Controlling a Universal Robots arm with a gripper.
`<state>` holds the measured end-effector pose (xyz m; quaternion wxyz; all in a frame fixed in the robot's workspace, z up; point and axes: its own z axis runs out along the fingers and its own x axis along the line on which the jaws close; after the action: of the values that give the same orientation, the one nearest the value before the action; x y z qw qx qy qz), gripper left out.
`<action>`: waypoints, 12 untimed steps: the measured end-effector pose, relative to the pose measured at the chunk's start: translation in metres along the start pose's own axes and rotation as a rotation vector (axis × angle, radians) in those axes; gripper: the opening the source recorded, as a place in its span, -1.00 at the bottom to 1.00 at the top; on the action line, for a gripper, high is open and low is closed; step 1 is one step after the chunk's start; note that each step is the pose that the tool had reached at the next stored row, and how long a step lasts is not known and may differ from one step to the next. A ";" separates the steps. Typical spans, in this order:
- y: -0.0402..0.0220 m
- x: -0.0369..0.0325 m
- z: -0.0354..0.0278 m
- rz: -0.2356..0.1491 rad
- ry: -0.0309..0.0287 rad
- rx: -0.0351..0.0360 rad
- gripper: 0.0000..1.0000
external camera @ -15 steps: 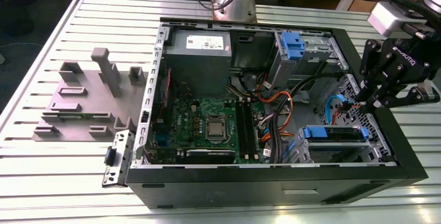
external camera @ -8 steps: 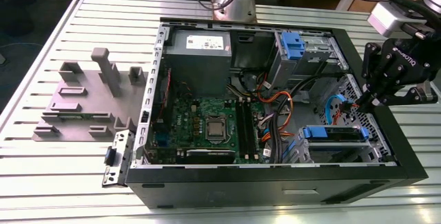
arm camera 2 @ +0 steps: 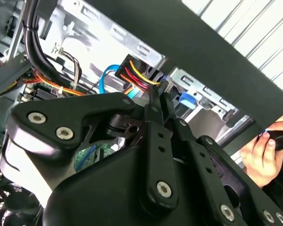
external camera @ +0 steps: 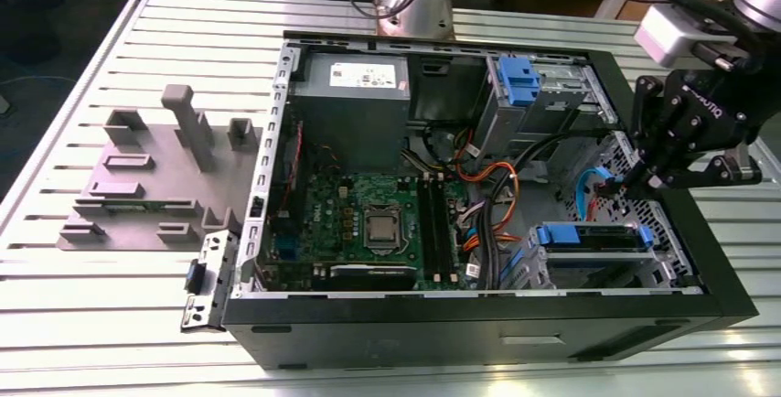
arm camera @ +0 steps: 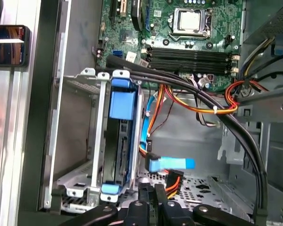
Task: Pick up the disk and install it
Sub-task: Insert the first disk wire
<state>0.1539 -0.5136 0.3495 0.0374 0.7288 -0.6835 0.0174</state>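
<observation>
The disk point(external camera: 592, 235), silver with a blue bracket, sits inside the metal drive cage point(external camera: 665, 264) at the near right corner of the open computer case point(external camera: 488, 319). In the first wrist view the disk point(arm camera: 119, 101) stands on edge in the cage point(arm camera: 78, 141). My gripper point(external camera: 643, 182) hangs above the case's right side, just behind the cage. In both wrist views its fingers are nearly shut. A red, yellow and black wire bundle point(arm camera 2: 137, 75) with a black plug lies right at the tips of the gripper point(arm camera 2: 158, 96). The same bundle point(arm camera: 173, 181) runs beside the gripper point(arm camera: 153, 190), near a blue data plug point(arm camera: 172, 164).
The motherboard point(external camera: 366, 214) covers the left part of the case floor, with the power supply point(external camera: 354, 81) behind it and a blue-fronted bay point(external camera: 518, 81) at the back right. Thick black cables point(arm camera: 236, 127) cross the case. A grey fixture point(external camera: 159, 168) stands on the table's left. A person's hand point(arm camera 2: 262, 153) is beside the case.
</observation>
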 end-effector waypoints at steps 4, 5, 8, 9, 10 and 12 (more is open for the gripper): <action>0.0059 0.0024 0.0003 0.000 0.0019 0.0102 -0.65; 0.0068 0.0043 0.0006 -0.001 0.0019 0.0119 -0.65; 0.0093 0.0099 0.0018 -0.003 0.0022 0.0161 -0.66; 0.0101 0.0116 0.0024 -0.004 0.0022 0.0173 -0.67; 0.0109 0.0133 0.0028 -0.005 0.0024 0.0186 -0.67; 0.0124 0.0165 0.0039 -0.006 0.0023 0.0214 -0.67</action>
<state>0.1425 -0.5311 0.3473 0.0305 0.7312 -0.6810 0.0255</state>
